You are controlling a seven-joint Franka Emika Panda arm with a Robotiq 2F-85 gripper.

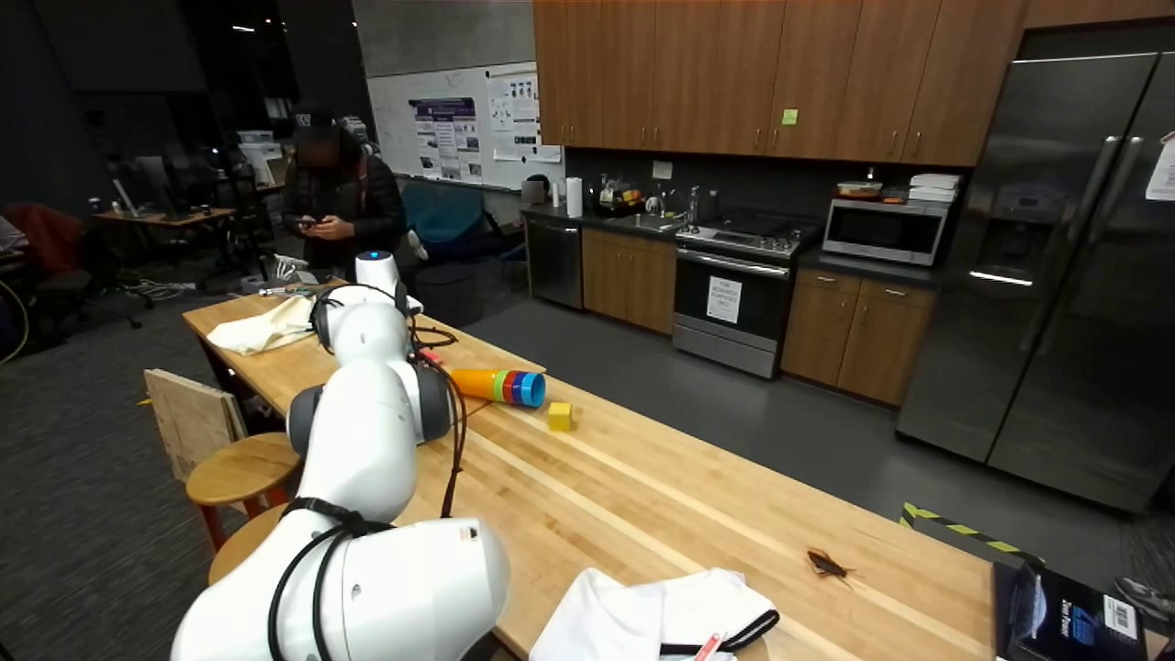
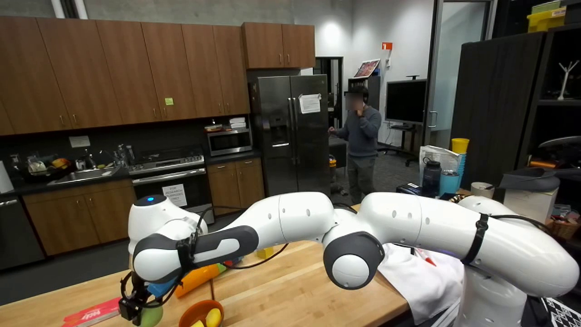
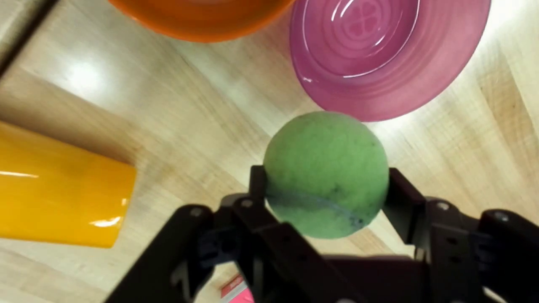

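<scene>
My gripper (image 3: 326, 181) is shut on a green ball (image 3: 326, 168) in the wrist view, with one finger against each side. The ball also shows at the gripper in an exterior view (image 2: 151, 315). A pink plate (image 3: 400, 99) lies just beyond the ball, and the ball overlaps its near edge in the picture; I cannot tell if they touch. An orange bowl (image 3: 202, 34) is beside the plate; in an exterior view the bowl (image 2: 187, 313) holds yellow things (image 2: 213, 316). An orange cup (image 3: 63, 189) lies on its side to the left in the wrist view.
A red Pocky box (image 2: 93, 312) lies by the gripper. The nested cups (image 1: 500, 386) and a yellow block (image 1: 560, 417) are on the wooden table (image 1: 643, 496). A white cloth (image 1: 643, 615), an insect-like object (image 1: 828, 564) and a black box (image 1: 1069, 615) are farther along.
</scene>
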